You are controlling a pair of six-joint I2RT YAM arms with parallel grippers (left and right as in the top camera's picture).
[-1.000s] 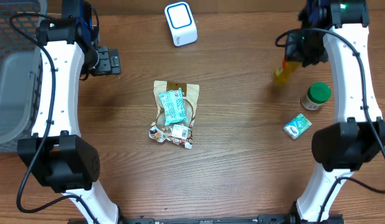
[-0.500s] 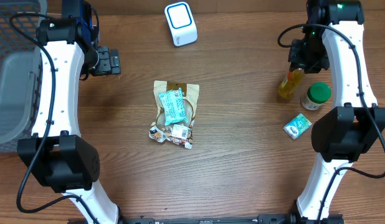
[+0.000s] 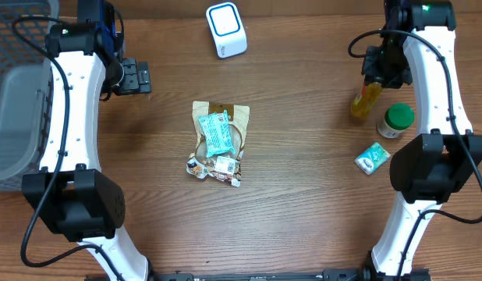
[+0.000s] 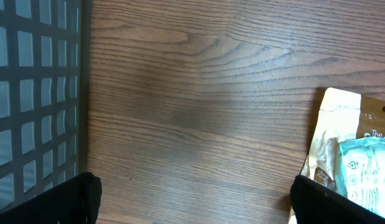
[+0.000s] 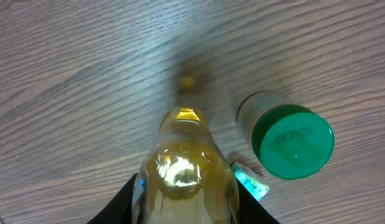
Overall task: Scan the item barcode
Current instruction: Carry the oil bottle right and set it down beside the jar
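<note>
Grip comes first: we see the right gripper point(image 5: 185, 208) clamped on a yellow bottle point(image 5: 185, 163), a dark finger on either side of its clear body. The wrist camera looks straight down the bottle's length toward the wood. From overhead the yellow bottle point(image 3: 364, 100) hangs tilted under the right gripper point(image 3: 379, 69), its lower end pointing down and to the left. We cannot tell whether that end touches the table point(image 3: 303, 203) or hovers just over it. We judge that the grasp is high on the body so that the label side is free to turn toward a reader.

Just beside the bottle stands a green-lidded jar point(image 3: 396, 120), and a teal packet point(image 3: 372, 158) lies a little nearer the arm's base. We take these as more items waiting on the right side. The scanner point(image 3: 226, 30) sits at the far edge near the middle, well apart from the bottle, which we judge is being set down here on the right. A pouch point(image 3: 217, 140) with small packets piled on it lies in the centre, between the two arms.

The left gripper point(image 3: 136, 76) hangs with jaws wide and nothing between them, near the basket point(image 3: 19, 86) on the left.
</note>
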